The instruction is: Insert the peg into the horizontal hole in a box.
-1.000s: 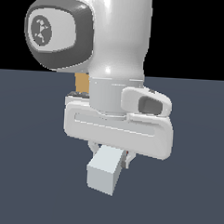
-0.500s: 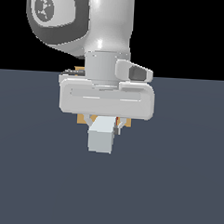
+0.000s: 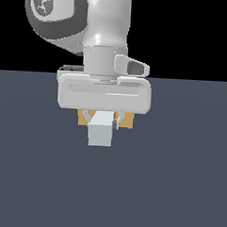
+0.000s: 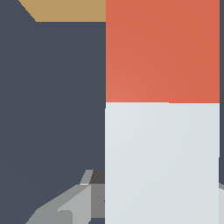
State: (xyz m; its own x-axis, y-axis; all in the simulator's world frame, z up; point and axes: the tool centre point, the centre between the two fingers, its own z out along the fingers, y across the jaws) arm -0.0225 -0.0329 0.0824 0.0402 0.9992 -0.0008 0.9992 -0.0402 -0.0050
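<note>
One long white square-section peg (image 3: pixel 101 129) with a red-orange end sits clamped in the end effector (image 3: pixel 104 118), so keep it level and centred on the tan box (image 3: pixel 127 120) behind, whose hole is hidden.

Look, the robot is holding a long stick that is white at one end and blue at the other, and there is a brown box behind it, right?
Nearly. The peg is not blue at its far end but red-orange, as the wrist view shows. The rest holds: its near end is white, the jaws hold it, and the tan box sits behind it.
</note>
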